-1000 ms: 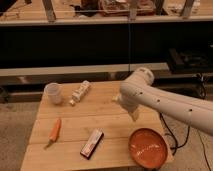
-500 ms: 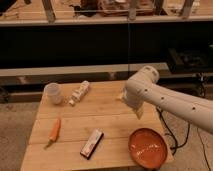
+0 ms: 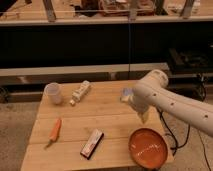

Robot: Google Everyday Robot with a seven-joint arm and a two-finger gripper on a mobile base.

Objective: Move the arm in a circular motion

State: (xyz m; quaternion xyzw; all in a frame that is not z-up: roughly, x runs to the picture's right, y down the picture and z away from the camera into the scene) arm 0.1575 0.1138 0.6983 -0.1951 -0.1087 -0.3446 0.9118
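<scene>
The arm [image 3: 172, 102] is large, cream-white and tubular with small dark dots. It reaches in from the right edge over the right part of the wooden table [image 3: 107, 117]. Its rounded joint is above the table's back right. The gripper [image 3: 142, 115] hangs below that joint, well above the table top, between a small pale object [image 3: 126, 94] and an orange-red bowl [image 3: 148, 147]. It is mostly hidden by the arm. It touches none of the table items.
A white cup [image 3: 52, 93] stands at the back left, with a white bottle [image 3: 80, 93] lying beside it. A carrot [image 3: 54, 130] lies front left and a dark snack packet [image 3: 92, 143] front middle. Dark shelving runs behind the table. Cables hang at the right.
The arm's rounded joint has moved steadily to the right over the table, and the gripper has moved with it. The table items have not moved.
</scene>
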